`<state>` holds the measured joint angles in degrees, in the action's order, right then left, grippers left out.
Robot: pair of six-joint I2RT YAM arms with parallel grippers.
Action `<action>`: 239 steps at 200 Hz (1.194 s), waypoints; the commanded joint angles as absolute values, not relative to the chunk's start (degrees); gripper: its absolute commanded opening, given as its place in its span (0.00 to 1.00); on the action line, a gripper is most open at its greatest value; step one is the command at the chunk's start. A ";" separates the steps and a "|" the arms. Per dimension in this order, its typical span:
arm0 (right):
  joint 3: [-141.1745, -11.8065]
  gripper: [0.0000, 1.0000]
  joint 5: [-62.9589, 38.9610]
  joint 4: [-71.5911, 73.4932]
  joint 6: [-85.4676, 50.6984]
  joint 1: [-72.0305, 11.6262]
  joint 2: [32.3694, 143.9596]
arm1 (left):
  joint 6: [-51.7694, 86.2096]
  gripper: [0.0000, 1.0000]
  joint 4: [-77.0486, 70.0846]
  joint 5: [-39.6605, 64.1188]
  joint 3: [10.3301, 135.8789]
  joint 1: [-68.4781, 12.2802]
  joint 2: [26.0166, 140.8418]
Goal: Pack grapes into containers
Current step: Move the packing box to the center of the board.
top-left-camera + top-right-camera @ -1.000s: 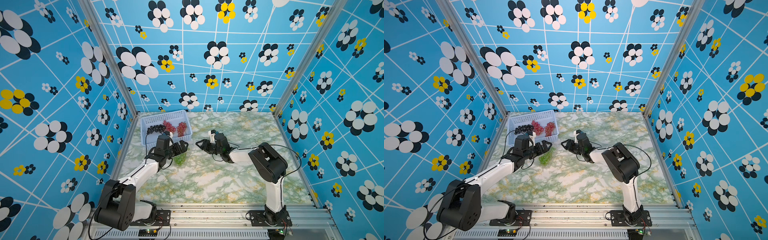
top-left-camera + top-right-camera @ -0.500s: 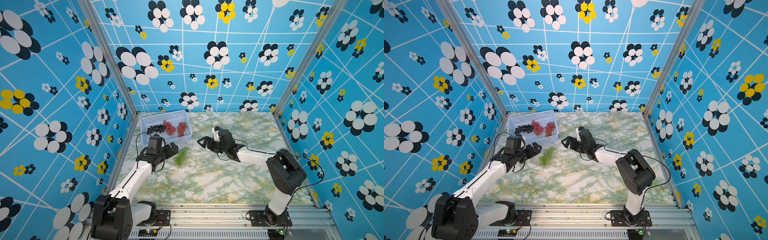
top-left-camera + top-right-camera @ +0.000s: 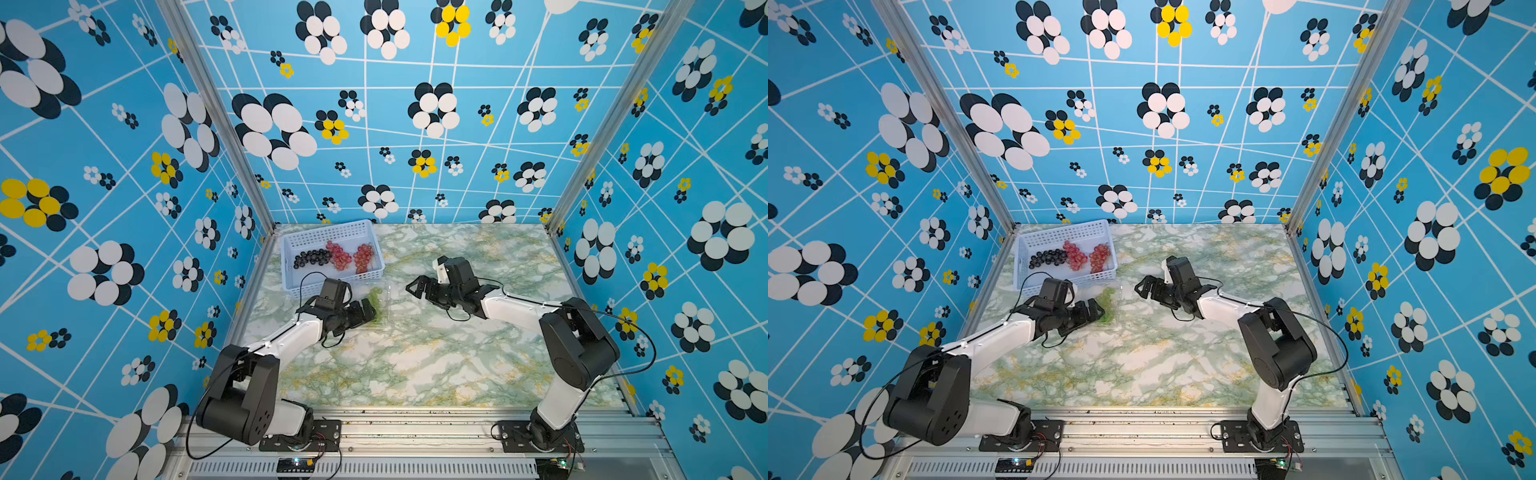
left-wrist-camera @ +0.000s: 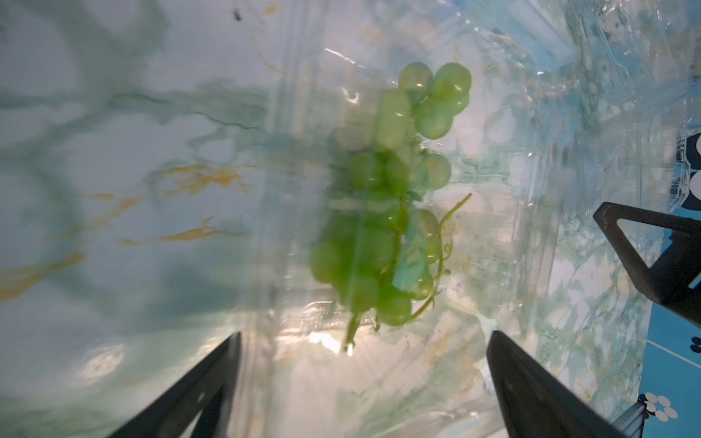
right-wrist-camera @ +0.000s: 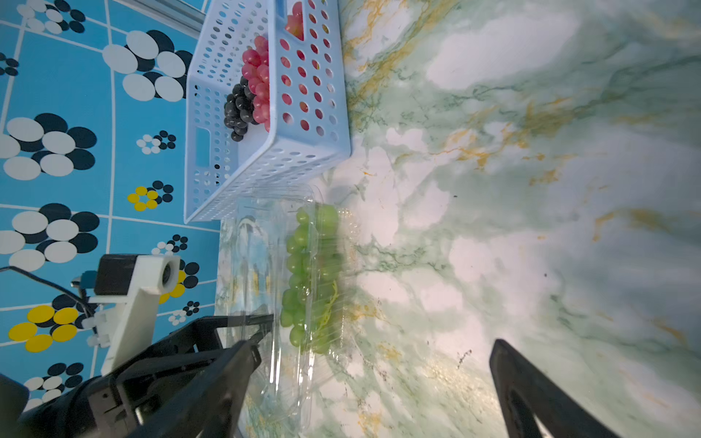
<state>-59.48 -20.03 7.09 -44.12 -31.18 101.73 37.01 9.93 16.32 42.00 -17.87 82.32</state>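
Note:
The green grapes lie in a clear container on the marble table, just in front of the basket. In the wrist views the bunch shows through the glossy plastic. My left gripper is open at the container's left side, with the bunch showing through the plastic between its fingers, not gripped. My right gripper hangs open a little to the right of the container, holding nothing.
A pale blue perforated basket stands at the back left. It holds a dark bunch and two red bunches. The cell's left wall runs close behind the left arm.
The left gripper drew back to the left, then came forward again to the container. The green bunch now lies a little farther right and back. The right jaws opened wider.

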 commanded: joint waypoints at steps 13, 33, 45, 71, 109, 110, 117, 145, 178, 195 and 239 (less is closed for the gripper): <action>-58.76 0.99 -21.36 4.27 -42.14 -30.59 99.86 | 38.32 1.00 5.48 16.27 49.04 -21.97 88.31; -58.43 0.99 -21.18 3.29 -41.58 -30.26 99.29 | 38.28 1.00 5.06 16.67 53.84 -23.40 92.31; -57.99 0.99 -21.01 2.74 -41.32 -29.85 98.82 | 37.93 1.00 4.93 16.87 56.57 -24.23 94.82; -56.81 0.99 -20.25 1.91 -41.53 -28.47 97.50 | 37.73 1.00 4.83 17.29 62.73 -26.59 100.61; -55.37 0.99 -19.13 0.40 -41.21 -26.05 95.98 | 38.83 1.00 3.73 18.65 70.92 -28.82 108.27; -55.37 0.99 -19.15 0.37 -41.17 -25.99 95.98 | 38.93 0.99 3.71 18.69 71.15 -28.82 108.45; -55.37 0.99 -19.10 -0.01 -41.01 -25.65 95.85 | 39.28 1.00 3.16 19.13 72.34 -28.91 109.73; -55.37 0.99 -16.35 -2.41 -40.43 -24.68 94.04 | 39.91 1.00 3.25 20.04 76.69 -28.59 112.10; -55.94 0.99 -14.24 -5.80 -40.09 -23.84 91.31 | 40.01 0.99 4.66 20.01 74.44 -25.37 107.01; -55.61 0.99 -14.84 -6.86 -40.87 -23.88 90.17 | 39.33 1.00 5.95 20.19 72.39 -23.43 102.34; -50.56 0.99 -12.86 -9.63 -43.45 -26.77 83.53 | 36.98 1.00 10.71 20.34 69.14 -19.64 90.69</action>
<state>-53.41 -14.96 -5.19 -42.00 -24.60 87.24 39.11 7.49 19.55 71.24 -20.86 97.41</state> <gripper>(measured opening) 0.992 0.995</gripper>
